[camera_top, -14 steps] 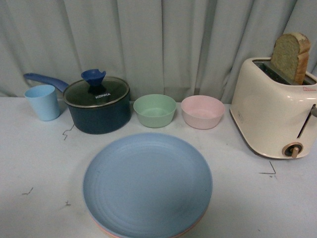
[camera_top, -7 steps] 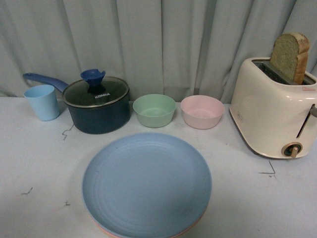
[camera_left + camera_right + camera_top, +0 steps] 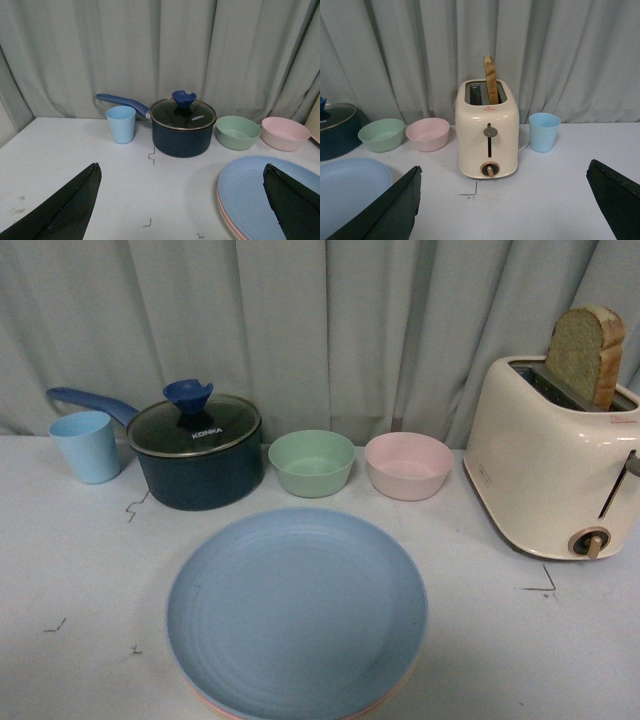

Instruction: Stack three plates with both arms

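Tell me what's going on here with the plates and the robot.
Nothing is being handled right now. The light blue plate sits on top of a stack near the front of the white table, with a pink plate's rim showing beneath it. Both end effectors are open and hold nothing: the left end effector hangs beside the stack, the right end effector faces the toaster. The stacking looks done, though a third plate can't be confirmed.

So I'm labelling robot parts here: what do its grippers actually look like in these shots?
Only the fingertips show, in the wrist views. The left gripper has two matte black, wedge-shaped fingers tapering to blunt tips; the right gripper looks alike. No cables, markings or arm links are visible.
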